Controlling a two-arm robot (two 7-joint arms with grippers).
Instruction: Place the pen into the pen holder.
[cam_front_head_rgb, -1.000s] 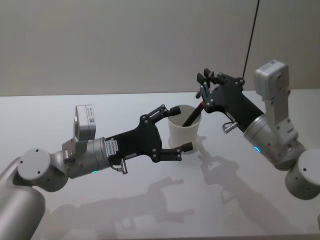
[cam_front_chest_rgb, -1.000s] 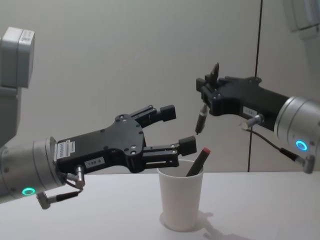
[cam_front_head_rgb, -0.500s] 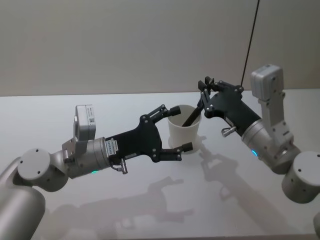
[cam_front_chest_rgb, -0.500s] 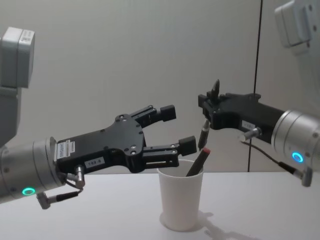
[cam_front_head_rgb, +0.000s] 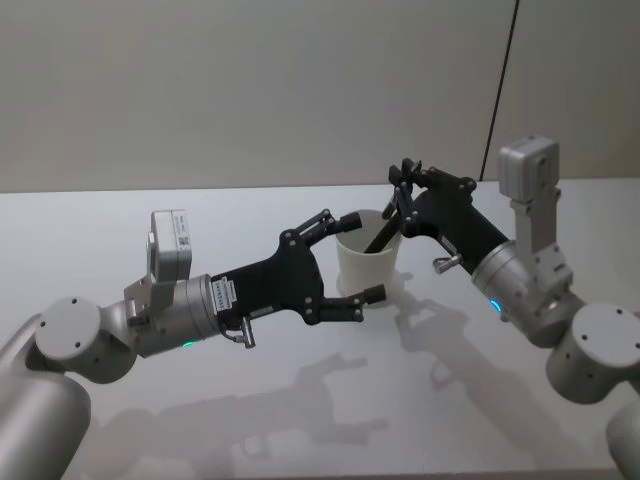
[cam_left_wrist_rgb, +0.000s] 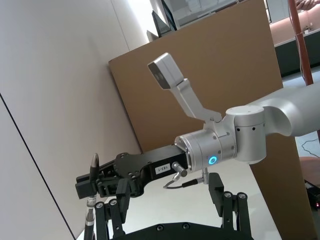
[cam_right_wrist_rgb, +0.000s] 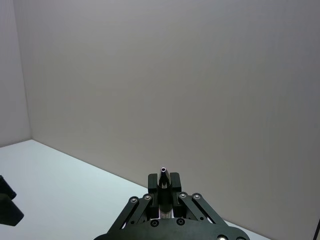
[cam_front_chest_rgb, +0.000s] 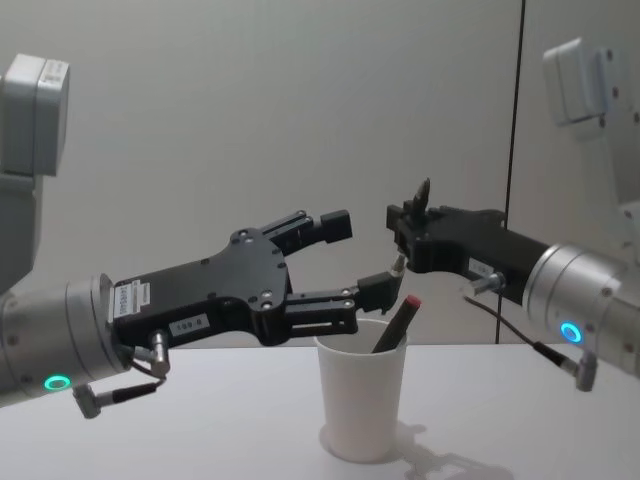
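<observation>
Right gripper sits pinched on a pen, held upright just above the rim of the white paper cup. The cup stands on the white table, and a second pen with a red cap leans inside it. Left gripper hangs spread wide, both fingers higher than the cup's rim, touching nothing. The chest view gives the pen's height over the cup; the right wrist view catches just its tip between the fingers.

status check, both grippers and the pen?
Right gripper shut on pen, above cup. Left gripper open beside the rim. Red-capped pen already inside.
</observation>
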